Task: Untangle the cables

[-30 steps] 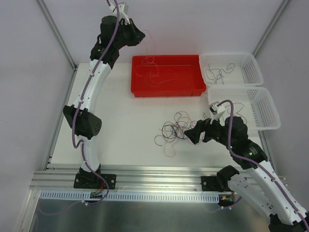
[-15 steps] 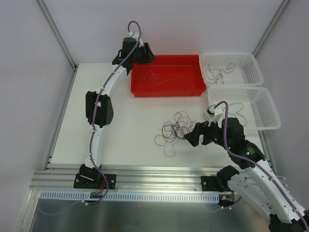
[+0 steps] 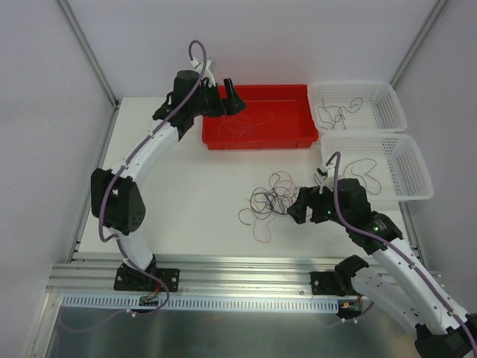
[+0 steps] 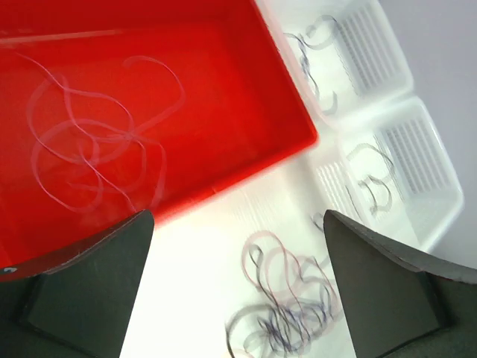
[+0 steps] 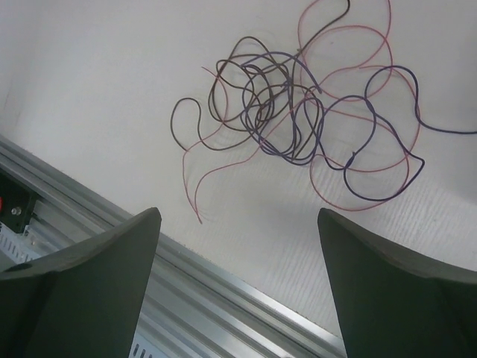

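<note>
Newly opened left end effector, cables tangle stretched left-right

Strands in red tray, 2 white baskets beside, tangled cables on table, tool fingers wide apart.

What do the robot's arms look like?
The left arm and right arm are white tubes with chunky black joints. A thin purple cable runs along each. The left gripper and right gripper have two dark wedge-shaped fingers.
</note>
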Controlling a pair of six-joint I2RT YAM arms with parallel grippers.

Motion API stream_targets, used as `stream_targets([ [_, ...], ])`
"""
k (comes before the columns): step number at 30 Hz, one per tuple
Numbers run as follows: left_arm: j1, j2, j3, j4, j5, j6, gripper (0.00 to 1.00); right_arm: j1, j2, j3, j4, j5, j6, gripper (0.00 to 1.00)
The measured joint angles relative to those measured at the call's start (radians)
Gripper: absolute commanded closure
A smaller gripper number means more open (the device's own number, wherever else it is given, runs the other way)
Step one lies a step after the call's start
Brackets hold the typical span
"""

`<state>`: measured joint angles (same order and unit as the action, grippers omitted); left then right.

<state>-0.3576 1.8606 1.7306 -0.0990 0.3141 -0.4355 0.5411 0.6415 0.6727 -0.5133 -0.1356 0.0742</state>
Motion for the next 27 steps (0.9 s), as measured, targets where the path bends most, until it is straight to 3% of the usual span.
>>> stream_targets([
  [6,-0.111,-0.292,-0.317,-0.007,-0.015,-0.013,0.01,0.0,0.046,-0.018,-0.012,0.053,0.042,0.11],
  [13,-0.256,-0.382,-0.584,-0.07,-0.092,-0.065,0.03,0.0,0.068,-0.064,0.009,0.166,0.094,0.15],
  [19,-0.374,-0.351,-0.631,-0.107,-0.169,-0.112,0.08,0.0,0.156,-0.095,0.062,0.257,0.123,0.18],
  [27,-0.444,-0.145,-0.544,-0.103,-0.239,-0.073,0.27,0.0,0.202,-0.114,0.131,0.26,0.145,0.21],
])
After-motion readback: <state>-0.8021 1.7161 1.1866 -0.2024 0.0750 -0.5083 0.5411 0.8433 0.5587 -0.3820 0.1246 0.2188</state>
